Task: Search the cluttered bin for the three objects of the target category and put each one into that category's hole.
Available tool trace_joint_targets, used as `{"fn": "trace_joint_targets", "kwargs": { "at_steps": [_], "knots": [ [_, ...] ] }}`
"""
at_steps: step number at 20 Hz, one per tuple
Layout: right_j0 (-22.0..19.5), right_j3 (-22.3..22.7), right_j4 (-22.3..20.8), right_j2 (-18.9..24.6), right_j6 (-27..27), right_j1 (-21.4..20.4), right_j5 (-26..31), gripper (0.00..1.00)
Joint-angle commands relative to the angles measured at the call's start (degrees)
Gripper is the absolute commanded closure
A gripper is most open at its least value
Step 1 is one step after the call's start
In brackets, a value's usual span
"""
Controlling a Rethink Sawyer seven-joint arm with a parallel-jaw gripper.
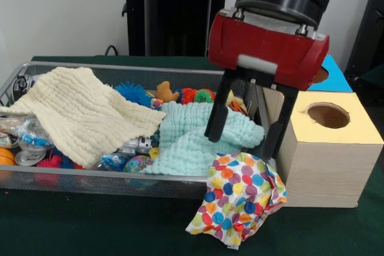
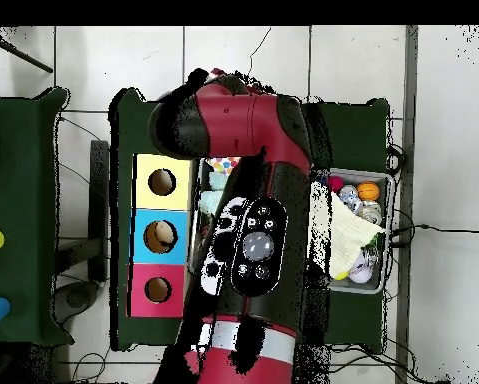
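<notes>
Front view: the gripper (image 1: 249,130) is seen with its fingers spread apart and gripping nothing, poised over the polka-dot cloth (image 1: 240,199), which is draped over the wire bin's (image 1: 108,179) near rim beside the yellow-faced box (image 1: 330,148), presumably so the hole (image 1: 328,114) is close.

A cream waffle cloth (image 1: 84,112) is lying beside a mint waffle cloth (image 1: 201,139); small toys, perhaps spiky balls (image 1: 133,93), are showing behind them, in the wire bin
</notes>
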Motion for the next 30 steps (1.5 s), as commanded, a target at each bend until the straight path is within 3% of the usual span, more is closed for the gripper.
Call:
{"fn": "trace_joint_targets", "kwargs": {
  "at_steps": [1, 16, 23, 30],
  "knots": [
    [-1.5, 10.7, 0.6, 8.4, 1.8, 2.7, -0.6, 0.00],
    [-0.6, 7.6, -2.1, 5.6, 3.7, 6.4, -2.9, 0.00],
    [2.4, 5.6, -2.5, -1.2, 8.1, 8.5, 0.3, 0.00],
    [2.4, 6.8, -0.3, -0.8, 7.7, 9.2, 2.4, 0.00]
  ]
}}
